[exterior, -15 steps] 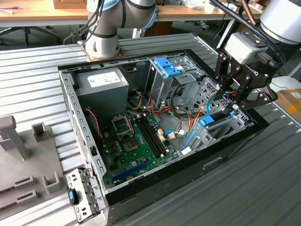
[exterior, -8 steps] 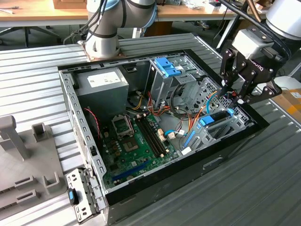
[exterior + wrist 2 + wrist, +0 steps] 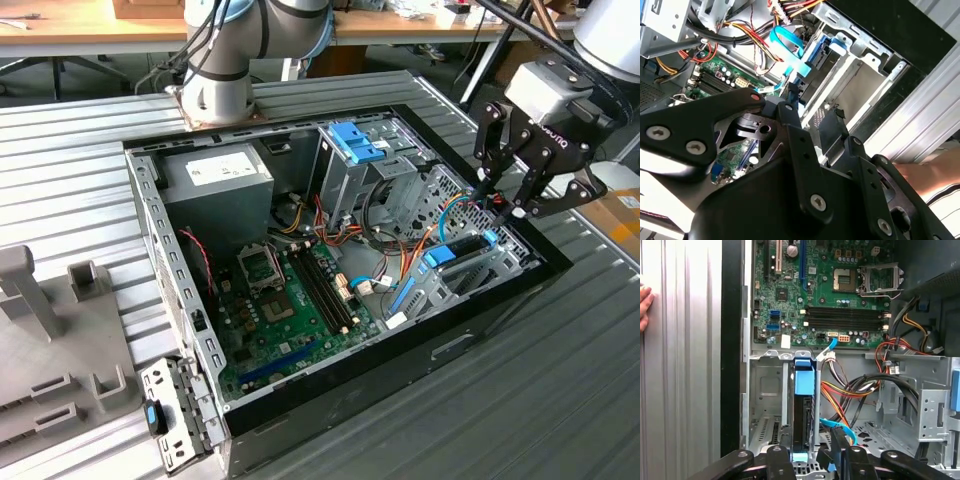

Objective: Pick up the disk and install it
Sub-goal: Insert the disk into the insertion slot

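The disk [image 3: 462,248] stands on edge in the drive bay at the exterior view's right end of the open computer case, its blue carrier rails showing at both ends. In the first wrist view the disk [image 3: 803,422] is a dark slab in the metal bay with a blue tab on top. My gripper [image 3: 500,200] hovers just above it, open, and nothing is held. In the first wrist view the black fingers [image 3: 780,460] flank the disk's near end with a gap on each side.
A grey power-supply box [image 3: 215,175], an upright cage with a blue latch [image 3: 355,140], the green motherboard [image 3: 290,290] and loose cables [image 3: 855,390] fill the case. A person's hand [image 3: 644,305] rests on the ribbed table beside the case. Grey fixtures [image 3: 60,330] stand at the exterior view's left.
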